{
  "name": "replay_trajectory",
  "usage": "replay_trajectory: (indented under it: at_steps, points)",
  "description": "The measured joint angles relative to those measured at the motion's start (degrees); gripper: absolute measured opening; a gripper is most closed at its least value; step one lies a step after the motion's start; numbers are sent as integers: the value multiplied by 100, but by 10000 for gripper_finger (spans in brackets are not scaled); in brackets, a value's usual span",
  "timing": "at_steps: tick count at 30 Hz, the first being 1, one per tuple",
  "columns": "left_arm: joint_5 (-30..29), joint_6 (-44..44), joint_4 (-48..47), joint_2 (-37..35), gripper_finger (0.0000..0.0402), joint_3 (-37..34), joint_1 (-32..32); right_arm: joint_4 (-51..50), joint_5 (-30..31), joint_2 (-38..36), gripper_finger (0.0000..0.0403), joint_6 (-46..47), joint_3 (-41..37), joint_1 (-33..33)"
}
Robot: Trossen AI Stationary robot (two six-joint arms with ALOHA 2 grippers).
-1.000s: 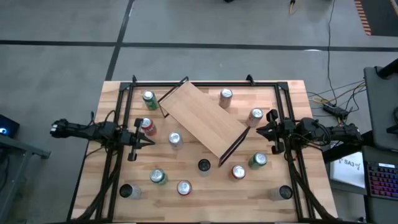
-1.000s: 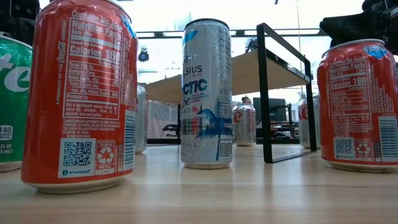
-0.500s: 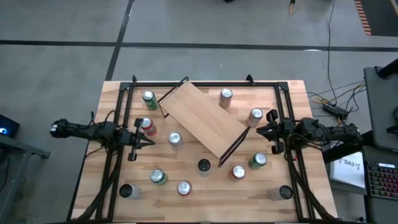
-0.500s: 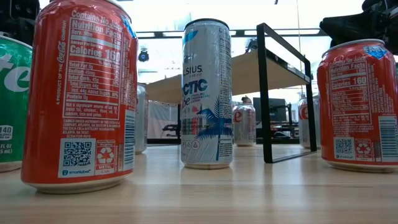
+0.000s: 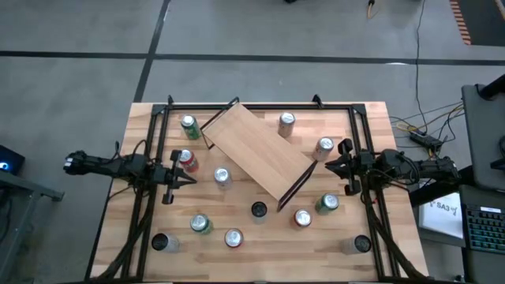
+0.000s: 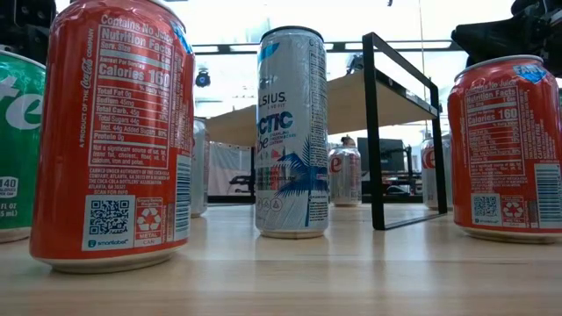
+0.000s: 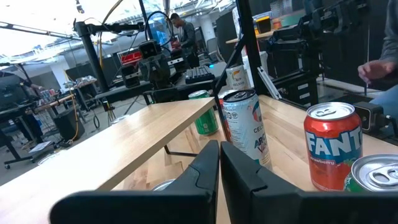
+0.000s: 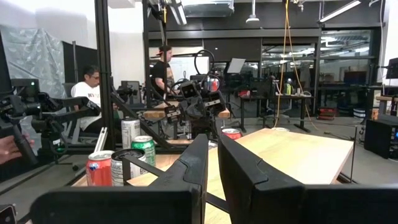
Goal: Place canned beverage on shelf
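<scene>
Overhead, left to right.

Left gripper (image 5: 189,181): at the left edge of the table, mid-height in the frame, jaws pressed together, holding nothing. A red can (image 5: 187,160) stands just above its tip.

Green can (image 5: 188,126): upper left of the table, beside the shelf's left end.

Silver can (image 5: 222,177): left of centre, just below the shelf's long edge.

Shelf (image 5: 256,148): light-wood board with black end frames, set diagonally across the table's centre, running from upper left to lower right; nothing stands on its top.

Lower row: dark can (image 5: 161,242), green can (image 5: 200,224), red can (image 5: 233,237), dark-topped can (image 5: 259,210), red can (image 5: 302,218), green can (image 5: 327,203), dark can (image 5: 361,244).

Upper right of centre: two silver cans (image 5: 286,121) (image 5: 324,146).

Right gripper (image 5: 329,165): at the right edge of the table, mid-height, jaws nearly together, gripping nothing, just right of the shelf's lower-right end.

Table-level camera: red cans at far left (image 6: 114,132) and far right (image 6: 505,145), a tall silver-blue can (image 6: 292,132) between them.
</scene>
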Motion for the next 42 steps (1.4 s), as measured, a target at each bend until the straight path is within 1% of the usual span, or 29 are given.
replay_trajectory:
  at_steps: [13, 15, 18, 23, 25, 26, 30, 32, 42]
  points:
    - [0, 101, 146, -2, 0, 0, -2, 0, 0, 0, 29, -1, 0, -1]
    - [0, 268, 240, 0, 0, -1, -2, 1, 0, 0, 29, -1, 0, -1]
    - [2, 636, 762, 11, 0, -2, -2, 1, 0, 0, 29, -1, 0, 0]
    - [2, 671, 1842, 9, 0, -2, 0, 1, 0, 0, 29, -1, 0, -1]
    - [8, 393, 2180, 9, 0, -2, -1, 1, 0, 0, 29, -1, 0, 0]
    - [9, 106, 2307, 9, 0, -2, 0, 1, 0, 0, 29, -1, 0, -1]
    - [11, -1812, 2455, 9, 0, -2, 0, 0, 0, 0, 29, -1, 0, 1]
    - [11, -2501, 2448, 11, 0, -2, 0, 1, 0, 0, 29, -1, 0, -1]
    - [13, -2936, 2472, 11, 0, -2, -1, 1, 0, 2, 29, -1, 0, 0]
